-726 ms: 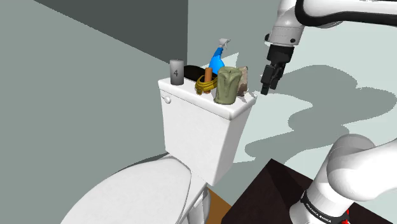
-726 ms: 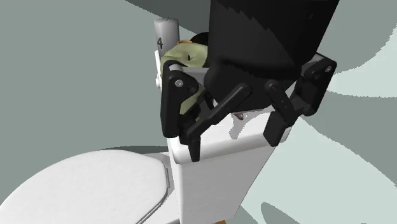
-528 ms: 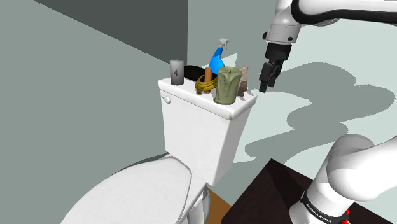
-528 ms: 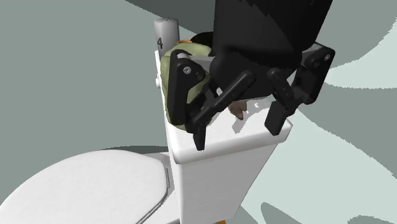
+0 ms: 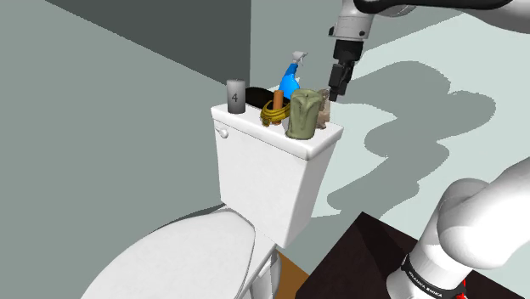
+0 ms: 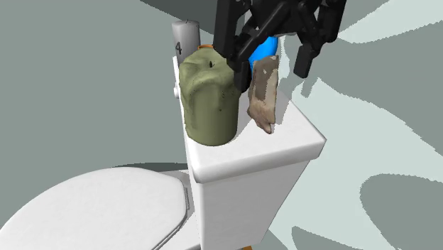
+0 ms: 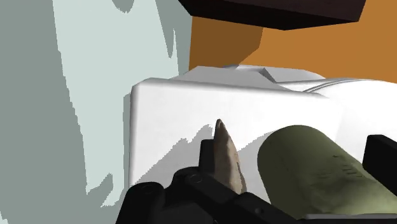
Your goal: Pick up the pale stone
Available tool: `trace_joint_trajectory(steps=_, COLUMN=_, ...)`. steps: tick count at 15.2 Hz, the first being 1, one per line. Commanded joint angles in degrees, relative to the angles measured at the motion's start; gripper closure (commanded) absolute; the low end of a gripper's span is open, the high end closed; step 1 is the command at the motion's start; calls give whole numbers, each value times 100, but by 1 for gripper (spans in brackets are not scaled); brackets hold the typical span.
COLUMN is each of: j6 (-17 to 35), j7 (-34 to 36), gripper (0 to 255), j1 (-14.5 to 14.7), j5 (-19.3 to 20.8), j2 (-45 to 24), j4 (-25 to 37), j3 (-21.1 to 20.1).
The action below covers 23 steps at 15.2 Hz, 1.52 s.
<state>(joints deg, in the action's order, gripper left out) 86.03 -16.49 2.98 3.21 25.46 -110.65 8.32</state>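
The all-black two-finger gripper [image 5: 339, 85] hovers above one end of the white toilet tank lid [image 6: 298, 144], its jaws spread wide and touching nothing; the width looks chosen to clear the target's faces with room to spare; the pale beige-brown flat stone [image 6: 264, 96] stands on its thin edge on that lid, toward the end at the second exterior view's right, just beside a lumpy olive-green sack-shaped object [image 6: 209, 103]; whether the two touch I cannot tell; since the stone is upright, its two broad faces are the natural surfaces to pinch, and in the second exterior view the fingers sit above its top, one to either side, which would suit a straight descent; in the wrist view the stone is a narrow sliver close by one finger, while the olive-green object takes up much of the gap toward the other, so the alignment may be off-centre; the likely risks are a finger landing on the olive-green object or tipping the stone flat; further along the lid stand a blue spray bottle [image 5: 289, 82], a coil of tan rope [image 5: 273, 112] and a grey cylindrical candle marked 4 [image 5: 235, 96]; the step in hand looks like pre-grasp positioning, with lowering and closing not yet done
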Motion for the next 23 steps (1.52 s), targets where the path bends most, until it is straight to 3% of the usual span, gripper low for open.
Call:
trace_joint_trajectory(steps=1, j6=-24, j7=-300, gripper=0, j1=32, j5=22, j2=-464, j4=498, j3=113)
trace_joint_trajectory(steps=4, j6=-159, j7=-695, gripper=0, j1=67, j5=-2, j2=-1134, j4=1320, j3=240)
trace_joint_trajectory(steps=13, j6=444, j7=-659, gripper=0, j1=58, j5=31, j2=-936, j4=522, j3=238)
trace_joint_trajectory(steps=14, j6=427, j7=-648, gripper=255, j1=56, j5=43, j2=-851, j4=456, j3=227)
trace_joint_trajectory(steps=23, j6=445, j7=-659, gripper=255, j1=58, j5=32, j2=-936, j4=521, j3=238)
